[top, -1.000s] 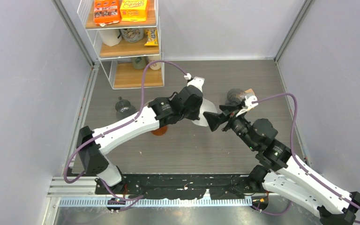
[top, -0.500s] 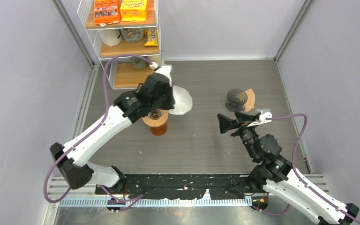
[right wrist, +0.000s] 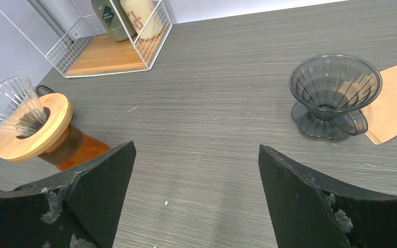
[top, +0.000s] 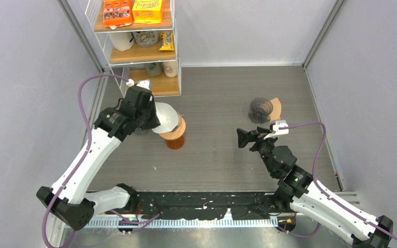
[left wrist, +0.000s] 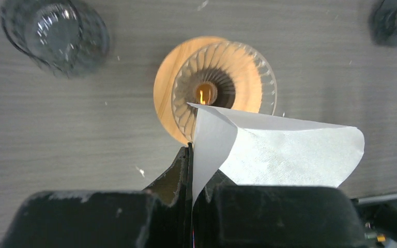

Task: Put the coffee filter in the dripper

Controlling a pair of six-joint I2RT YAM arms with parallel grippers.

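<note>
Grey tabletop: coffee filter in clamped left hand over dripper; right hand spread, unladen.

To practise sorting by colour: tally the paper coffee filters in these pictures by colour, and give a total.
White paper coffee filter: 1
Brown paper coffee filter: 1
Total: 2

Top left you see a wire shelf: an orange and a yellow package on its top tier, bottles at the bottom. At right on the table, a grey dripper stands upright, with a brown filter flat against its base. The left wrist view adds a dark glass.
</note>
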